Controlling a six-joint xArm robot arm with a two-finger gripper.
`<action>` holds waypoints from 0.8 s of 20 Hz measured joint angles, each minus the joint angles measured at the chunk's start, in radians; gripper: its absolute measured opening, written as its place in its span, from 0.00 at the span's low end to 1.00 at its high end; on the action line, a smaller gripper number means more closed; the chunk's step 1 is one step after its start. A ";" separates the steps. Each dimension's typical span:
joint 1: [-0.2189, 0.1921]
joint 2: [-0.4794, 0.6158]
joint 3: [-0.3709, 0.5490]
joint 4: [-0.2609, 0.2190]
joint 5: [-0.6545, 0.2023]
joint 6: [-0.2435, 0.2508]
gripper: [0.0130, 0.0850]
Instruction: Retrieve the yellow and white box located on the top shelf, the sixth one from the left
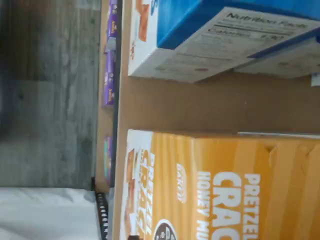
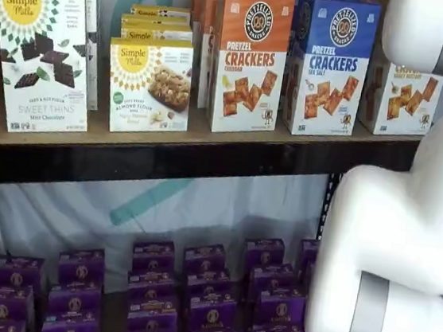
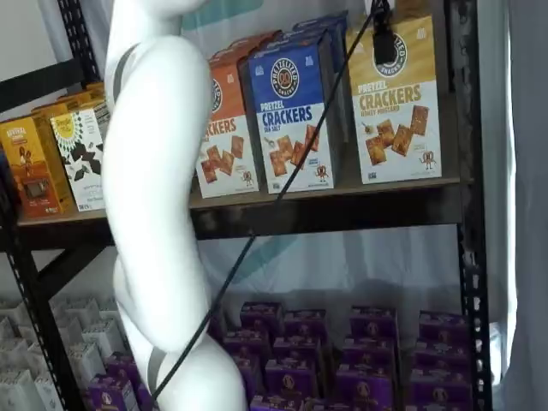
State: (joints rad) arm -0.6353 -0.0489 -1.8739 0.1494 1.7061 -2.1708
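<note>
A: Yellow on top, white below with brown square crackers printed on it: that is the yellow box (image 3: 396, 107). Its front reads "PRETZEL CRACKERS".

B: Where does it stand?

A: At the right end of the top shelf (image 3: 342, 210), upright, long axis vertical, front facing out. In a shelf view the white arm (image 2: 407, 227) covers its upper part (image 2: 405, 103).

B: What is beside it?

A: The blue box (image 3: 291, 116) stands on its left with a bare strip of board between them, and the orange box (image 3: 224, 128) is beyond that. In the wrist view the yellow box (image 1: 225, 190) and the blue box (image 1: 220, 40) show with brown board between them. Purple boxes (image 3: 308, 360) fill the lower level.

B: Anything in front of it?

A: A black cable (image 3: 282, 188) runs slantwise across the blue box. The gripper (image 3: 384, 41), dark, hangs in front of the yellow box's upper part.

B: And the jaws?

A: I cannot tell whether they are spread or pressed together.
</note>
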 joint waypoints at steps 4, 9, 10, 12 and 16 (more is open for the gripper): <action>0.016 0.021 -0.037 -0.032 0.045 0.011 1.00; 0.031 0.045 -0.082 -0.082 0.098 0.015 1.00; 0.033 0.047 -0.086 -0.089 0.105 0.014 1.00; 0.034 0.048 -0.090 -0.097 0.116 0.013 1.00; 0.027 0.039 -0.074 -0.086 0.117 0.011 1.00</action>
State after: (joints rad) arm -0.6080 -0.0098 -1.9480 0.0634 1.8231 -2.1595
